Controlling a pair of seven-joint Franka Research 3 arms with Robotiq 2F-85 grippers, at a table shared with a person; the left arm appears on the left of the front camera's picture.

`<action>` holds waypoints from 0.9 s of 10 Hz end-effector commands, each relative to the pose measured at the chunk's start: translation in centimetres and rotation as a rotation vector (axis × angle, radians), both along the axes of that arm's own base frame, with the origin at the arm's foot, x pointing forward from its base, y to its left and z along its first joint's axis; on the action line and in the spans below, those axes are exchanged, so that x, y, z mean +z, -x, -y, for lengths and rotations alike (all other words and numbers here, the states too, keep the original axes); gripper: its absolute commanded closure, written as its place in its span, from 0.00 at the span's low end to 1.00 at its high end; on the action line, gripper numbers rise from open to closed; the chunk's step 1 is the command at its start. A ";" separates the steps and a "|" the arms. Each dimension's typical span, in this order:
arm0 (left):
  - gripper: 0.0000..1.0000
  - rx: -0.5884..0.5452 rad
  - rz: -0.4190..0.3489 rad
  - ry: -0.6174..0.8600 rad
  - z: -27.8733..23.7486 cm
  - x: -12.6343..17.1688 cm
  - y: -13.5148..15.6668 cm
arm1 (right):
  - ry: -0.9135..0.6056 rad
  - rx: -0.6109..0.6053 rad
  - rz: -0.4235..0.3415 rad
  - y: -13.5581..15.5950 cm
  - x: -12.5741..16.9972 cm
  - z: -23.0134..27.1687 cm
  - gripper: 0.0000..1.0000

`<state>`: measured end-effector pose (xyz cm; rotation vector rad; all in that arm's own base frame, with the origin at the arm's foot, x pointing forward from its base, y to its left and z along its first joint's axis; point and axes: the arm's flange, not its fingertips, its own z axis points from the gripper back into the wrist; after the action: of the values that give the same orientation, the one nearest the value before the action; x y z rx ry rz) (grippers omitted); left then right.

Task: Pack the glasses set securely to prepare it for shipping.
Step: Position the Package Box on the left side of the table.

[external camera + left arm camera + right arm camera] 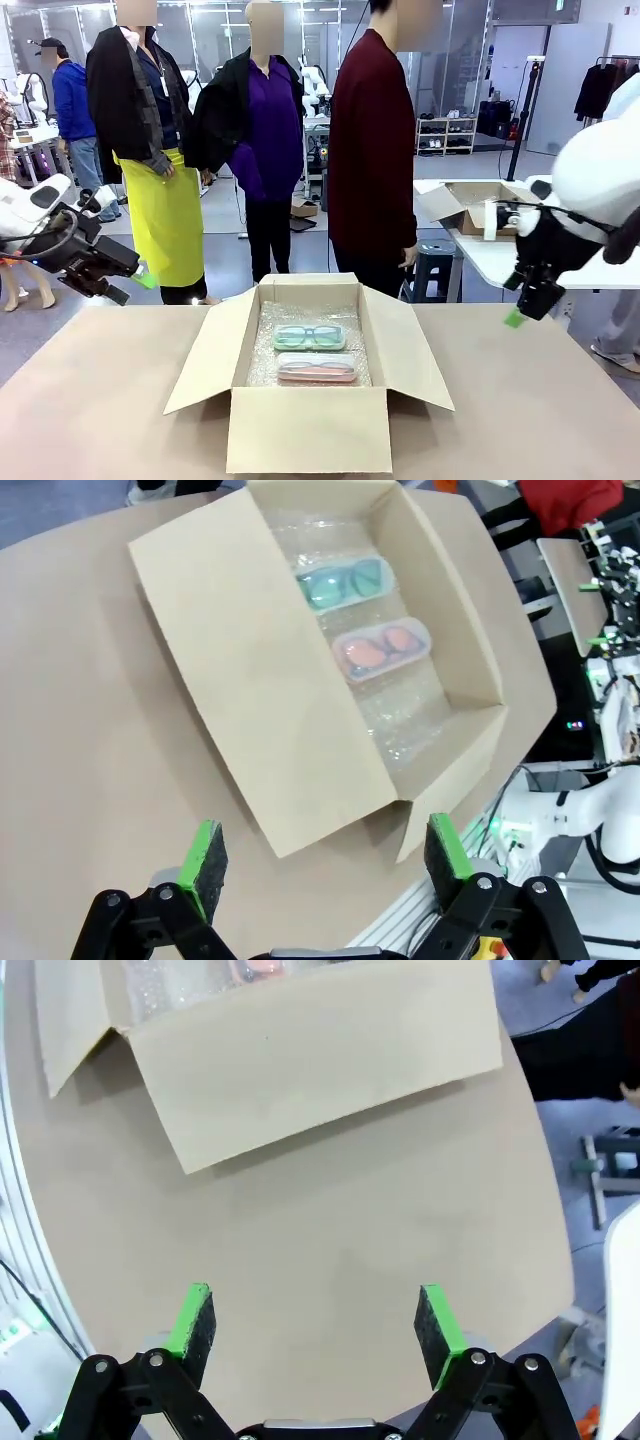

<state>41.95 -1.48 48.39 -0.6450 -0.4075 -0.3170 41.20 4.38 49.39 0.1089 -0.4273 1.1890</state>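
Two cases in the box [300,430] on bubble wrap [262,352], mint green case [308,337] far, pink case [316,368] near; likely light, rigid, slick, so pinch across the width; your left gripper [325,840] and right gripper [318,1308] are spread, empty.

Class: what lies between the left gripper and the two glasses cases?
In the left wrist view, a spread cardboard flap lies between the left gripper and the mint case and pink case.

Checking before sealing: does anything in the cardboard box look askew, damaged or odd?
Nothing stands out. The mint green rounded glasses case and the pale pink rounded case lie flat, parallel, on clear bubble wrap inside the open brown cardboard box.
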 end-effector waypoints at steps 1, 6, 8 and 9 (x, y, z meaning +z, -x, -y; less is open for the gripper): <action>0.00 0.030 -0.026 -0.043 -0.1 -0.3 -0.6 | -0.086 -0.110 -0.054 1.6 -1.0 1.1 0.00; 0.00 0.008 -0.019 -0.025 -0.2 -1.0 -0.5 | -0.098 -0.127 -0.059 1.6 -1.7 3.1 0.00; 0.00 0.006 -0.027 -0.028 -0.2 -1.4 -0.6 | -0.098 -0.127 -0.059 1.6 -1.7 3.1 0.00; 0.00 0.133 -0.068 -0.004 -0.3 -2.8 -3.5 | -0.098 -0.127 -0.059 1.6 -1.7 3.1 0.00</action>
<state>43.15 -1.10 46.56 -0.6192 -0.3779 -0.2676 39.49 1.26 47.55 0.2114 -0.4320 1.0195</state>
